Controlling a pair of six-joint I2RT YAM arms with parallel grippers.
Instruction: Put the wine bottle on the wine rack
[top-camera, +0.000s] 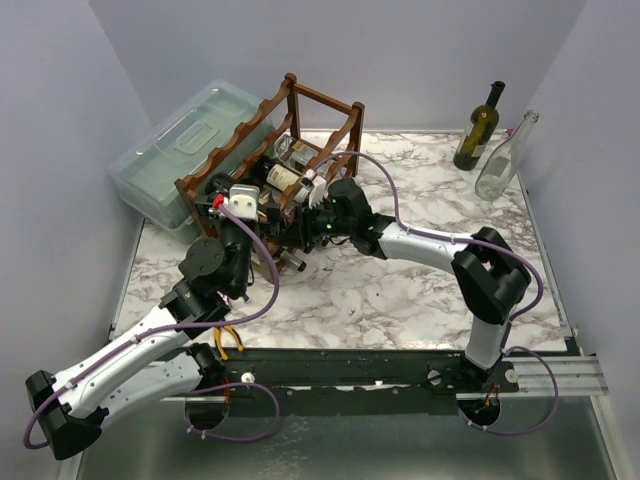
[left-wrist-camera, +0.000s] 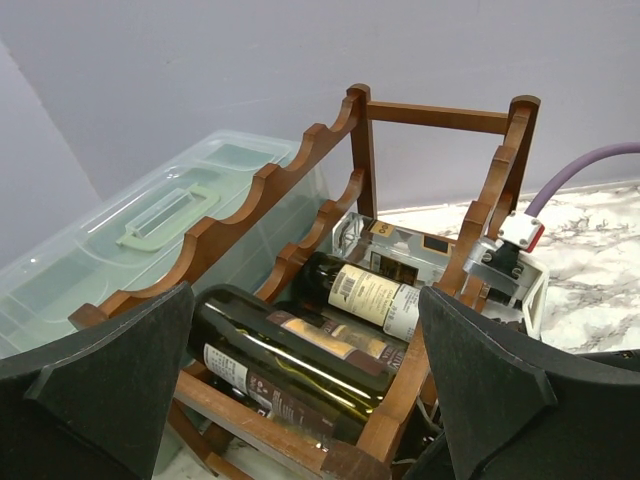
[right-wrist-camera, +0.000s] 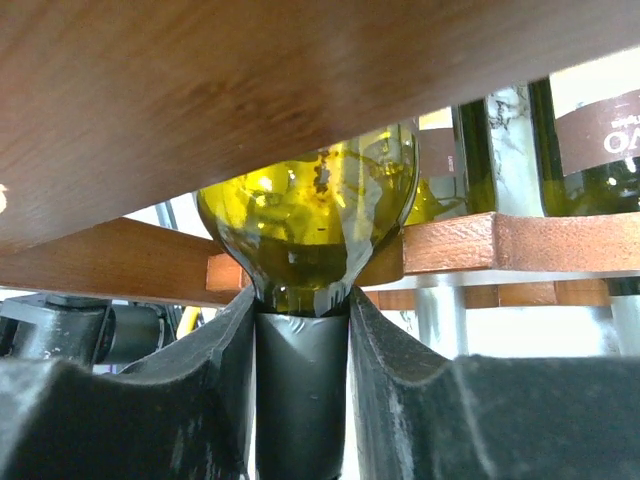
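Gripping the wine bottle (right-wrist-camera: 310, 215) by its neck, right fingers (right-wrist-camera: 385, 370) should push it level into the wine rack (right-wrist-camera: 520, 240); left fingers (left-wrist-camera: 500, 390) spread wide

The top camera sits high behind the arm bases (top-camera: 480, 390), tilted down over the marble table (top-camera: 420, 290). The wine rack (top-camera: 240, 138) shows whole, some way off, left of middle. The left wrist camera hovers above the rack's near end, facing along its tiers toward the back wall (left-wrist-camera: 200, 80), the left gripper (left-wrist-camera: 305, 295) spread wide across the bottom corners. The right wrist camera is tucked close under a rack rail, staring at the wine bottle (right-wrist-camera: 310, 220) pinched in the right gripper (right-wrist-camera: 300, 300). All three share the rack.
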